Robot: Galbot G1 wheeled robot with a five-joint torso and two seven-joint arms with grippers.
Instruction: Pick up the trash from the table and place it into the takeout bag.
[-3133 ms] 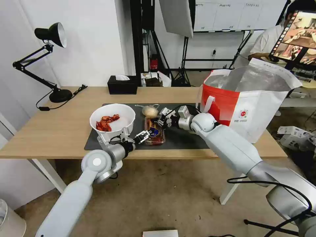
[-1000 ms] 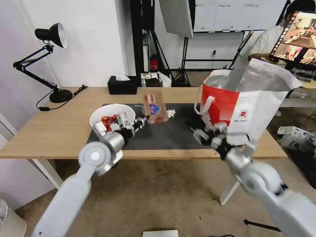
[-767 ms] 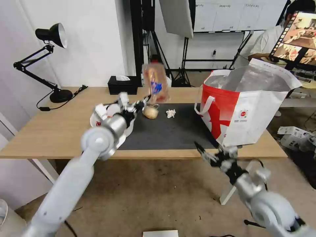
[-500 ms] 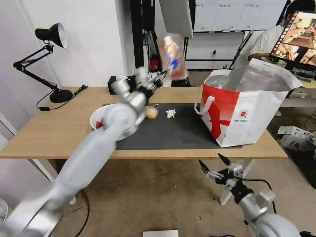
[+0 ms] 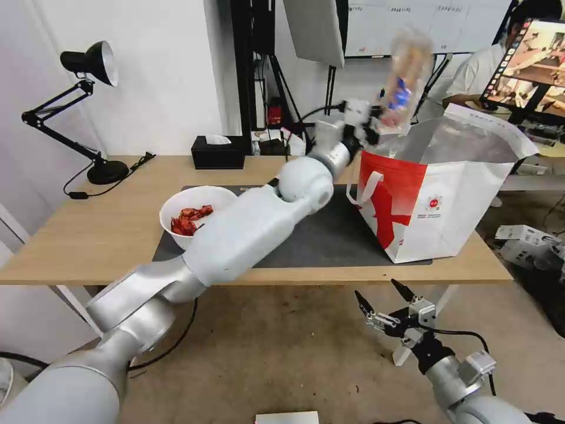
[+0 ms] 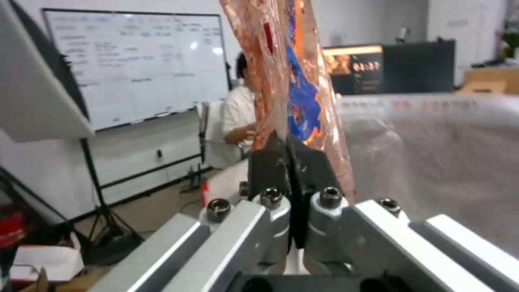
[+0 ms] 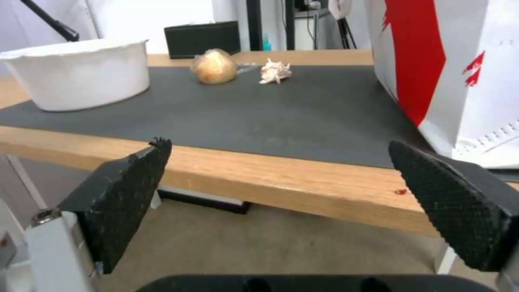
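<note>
Head view has the left arm stretched long across the table (image 5: 88, 235), its left gripper (image 5: 369, 125) raised at about two o'clock from the white bowl (image 5: 197, 215), just above the near rim of the takeout bag (image 5: 447, 200). Its fingers are pinched tight on the lower edge of the clear plastic tray (image 5: 403, 82), which stands nearly upright in the air over the bag's open foil-lined mouth; the tray is blurred here, so its compartments are hard to make out. Left wrist view confirms the grip: the two dark pads meet on the tray (image 6: 286, 73) with no gap, and the tray's top is cut off by the frame edge. The bowl, with red shellfish scraps inside, sits on the dark grey mat (image 5: 329, 235). The arm hides the middle of the mat in the head view, but the right wrist view shows the knotted bag of beige food (image 7: 215, 67) and the crumpled tissue (image 7: 275, 71) lying near each other on it. A black tissue box (image 5: 218, 153) stands at twelve o'clock from the bowl. Below the table's front edge, the right gripper (image 5: 385, 303) hangs with its fingers spread wide, holding nothing.
</note>
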